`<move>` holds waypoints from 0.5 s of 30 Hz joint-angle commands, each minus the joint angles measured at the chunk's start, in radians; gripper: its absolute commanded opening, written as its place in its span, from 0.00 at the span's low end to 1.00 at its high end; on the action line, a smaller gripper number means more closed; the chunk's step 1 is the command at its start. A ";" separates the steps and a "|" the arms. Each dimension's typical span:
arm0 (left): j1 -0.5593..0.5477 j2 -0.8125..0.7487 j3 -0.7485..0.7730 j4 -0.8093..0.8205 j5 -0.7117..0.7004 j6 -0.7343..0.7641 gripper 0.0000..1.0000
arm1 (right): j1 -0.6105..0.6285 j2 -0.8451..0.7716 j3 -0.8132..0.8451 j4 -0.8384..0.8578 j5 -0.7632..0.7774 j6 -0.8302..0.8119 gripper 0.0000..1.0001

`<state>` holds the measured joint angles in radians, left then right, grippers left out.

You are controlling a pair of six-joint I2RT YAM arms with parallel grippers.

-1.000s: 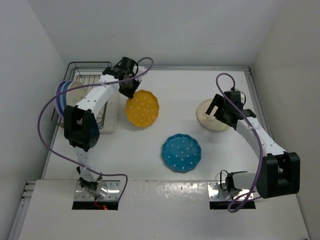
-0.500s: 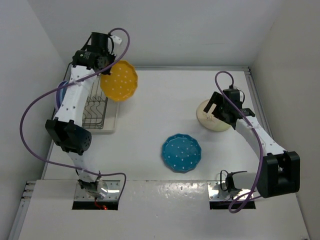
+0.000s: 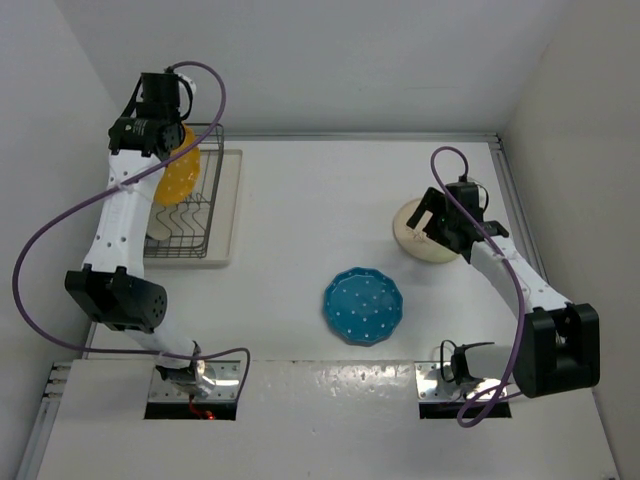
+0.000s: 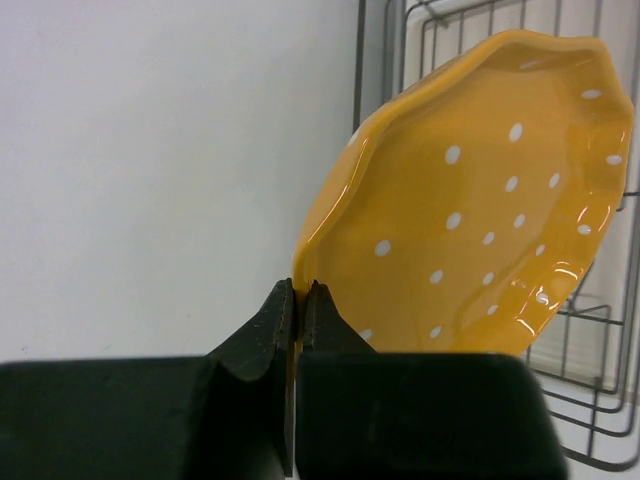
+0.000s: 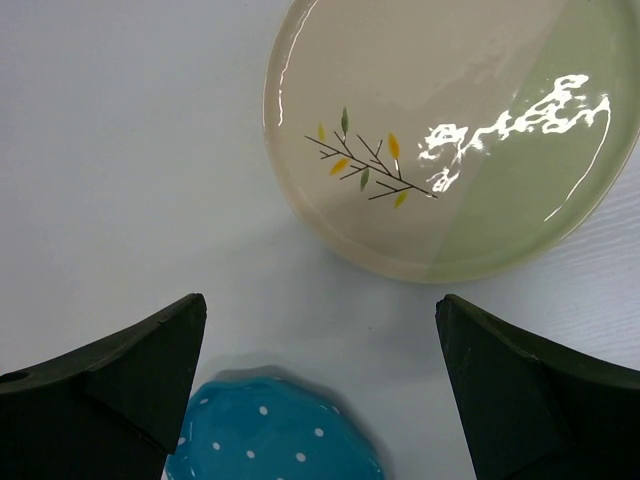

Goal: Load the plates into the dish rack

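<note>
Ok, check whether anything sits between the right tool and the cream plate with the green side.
Nothing visible does. The open right tool hangs close to the round cream plate with the green side, only bare white table between them. The scalloped teal dotted plate lies aside, off that path.

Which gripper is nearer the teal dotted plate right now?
Right. The right gripper hovers open above the cream plate, just beyond the teal plate; the left gripper is far off over the dish rack, clamping the yellow plate.
</note>
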<state>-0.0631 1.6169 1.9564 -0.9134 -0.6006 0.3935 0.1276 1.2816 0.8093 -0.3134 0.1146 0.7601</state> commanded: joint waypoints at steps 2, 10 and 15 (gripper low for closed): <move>0.035 -0.052 -0.053 0.183 -0.129 0.059 0.00 | 0.006 -0.022 0.002 0.048 -0.003 0.004 0.97; 0.036 -0.075 -0.194 0.298 -0.238 0.081 0.00 | 0.006 -0.001 0.001 0.056 -0.006 0.004 0.97; 0.000 -0.107 -0.286 0.437 -0.330 0.169 0.00 | 0.006 -0.002 -0.004 0.056 -0.010 0.002 0.97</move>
<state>-0.0441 1.6085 1.6772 -0.7021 -0.7818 0.4850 0.1280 1.2831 0.8070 -0.2916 0.1093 0.7601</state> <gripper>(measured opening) 0.046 0.971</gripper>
